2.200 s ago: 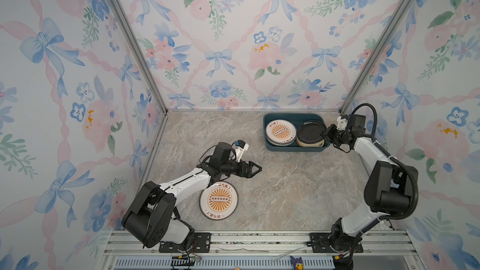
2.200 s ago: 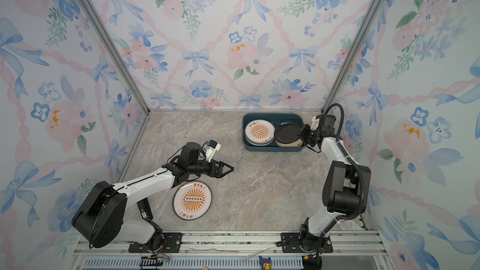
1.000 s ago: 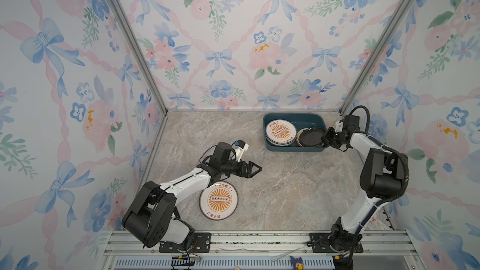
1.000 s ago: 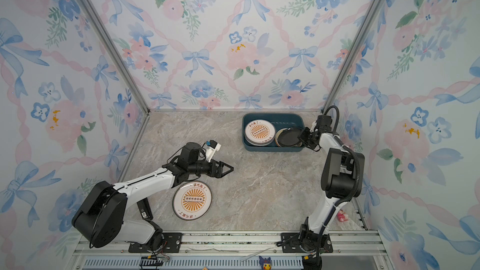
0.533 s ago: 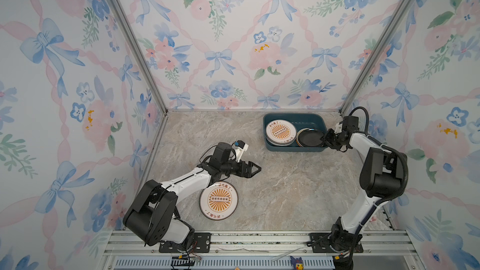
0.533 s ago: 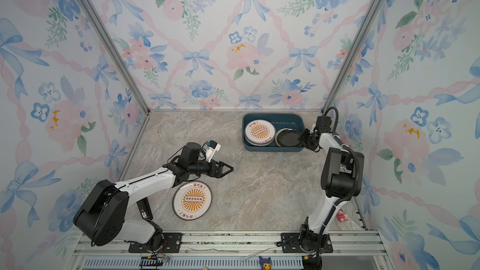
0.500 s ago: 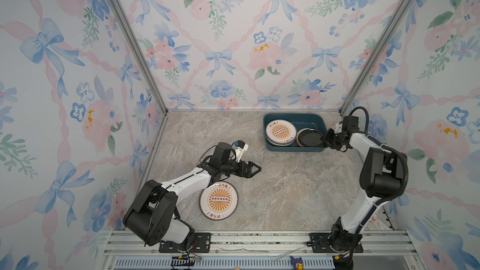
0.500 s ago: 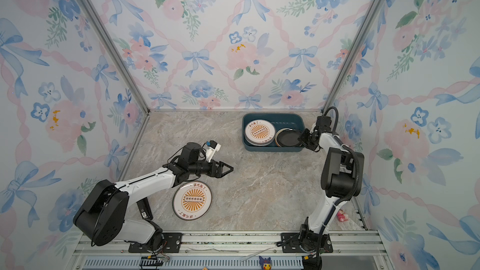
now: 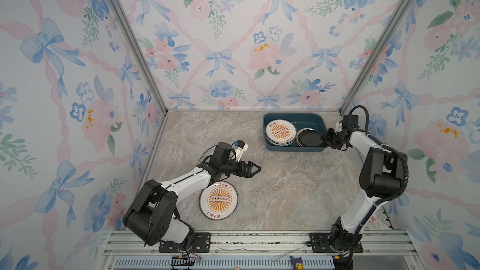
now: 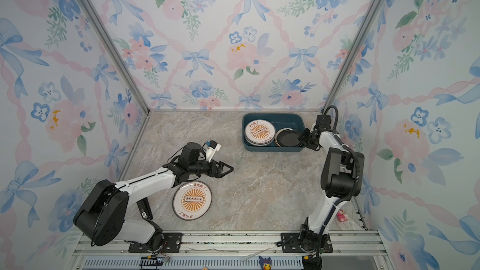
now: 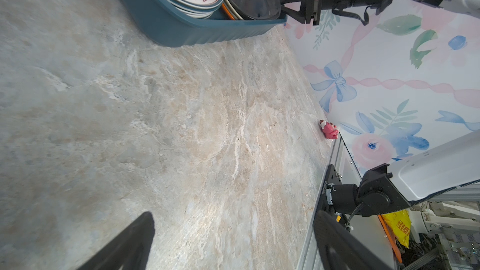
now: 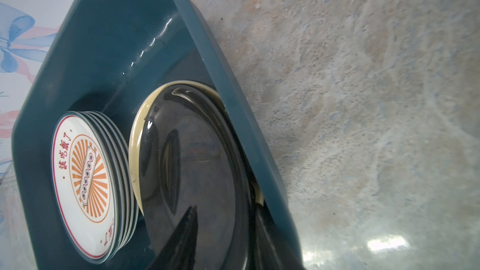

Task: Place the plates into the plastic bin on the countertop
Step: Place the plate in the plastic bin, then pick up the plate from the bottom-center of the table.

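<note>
Nearest the front rail (image 9: 259, 240), one sunburst plate (image 9: 218, 200) lies flat on the countertop (image 9: 285, 190), not yet in the bin. A little farther in, the left gripper (image 9: 255, 169) hangs over bare stone with its jaws spread wide and nothing between them. Farthest back sits the bin (image 9: 296, 148). At its left end is a stack of sunburst plates (image 9: 280, 131). Beside the stack, a black plate (image 9: 310, 137) lies on a pale yellow plate (image 12: 134, 136), close against the bin's near wall. The right gripper (image 9: 325, 138) reaches in over the bin's right end with its jaws parted. One finger (image 12: 181, 235) is above the black plate and the other is down by the wall; whether either touches the plate is unclear.
</note>
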